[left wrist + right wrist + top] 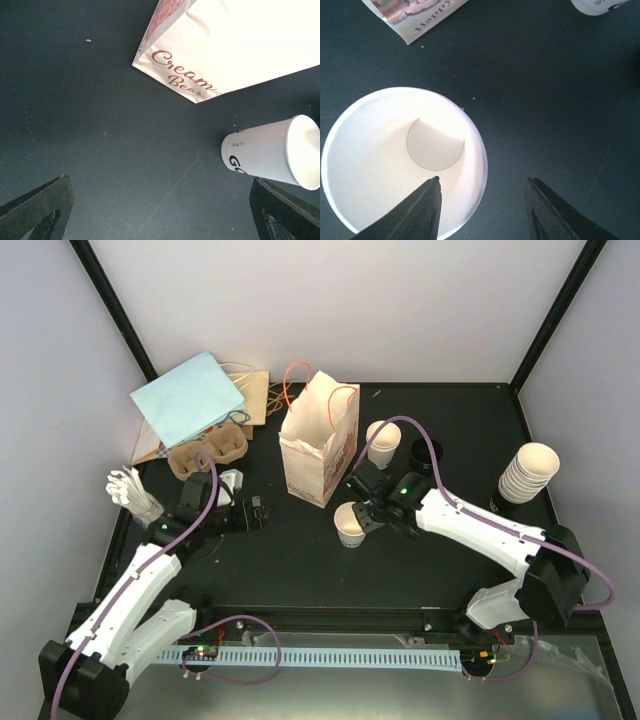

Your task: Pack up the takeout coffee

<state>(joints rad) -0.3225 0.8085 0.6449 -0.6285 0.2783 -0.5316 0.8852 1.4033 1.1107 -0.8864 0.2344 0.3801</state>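
Cups of cream-white paper are seen open-topped on the black surface (300, 570). The near cup (350, 525) (405, 165) stands upright just in front of the paper bag (320, 445). Its pale inside and round bottom are shown in the right wrist view.

The right hand (370, 514) (482, 181) is placed at this cup's right side. One of its fingers (417, 215) is seen over the cup's mouth and the other over the bare surface, so the rim wall lies between them. The fingers are parted and no pressing on the wall can be made out, but this hand is closing on it.

A second cup (383, 443) stands upright beside the bag's right face, beyond the right hand. A stack of cups (528, 475) is set well apart, near the right edge.

The bag stands upright with its mouth open.

The left hand (252, 512) (159, 180) is held to the left of the bag, released, with its fingers spread wide and only bare surface between them. The bag's printed corner and a cup's side are framed ahead of it.

A brown pulp tray (208, 452) lies at the back left, just beside a blue sheet (188, 398).
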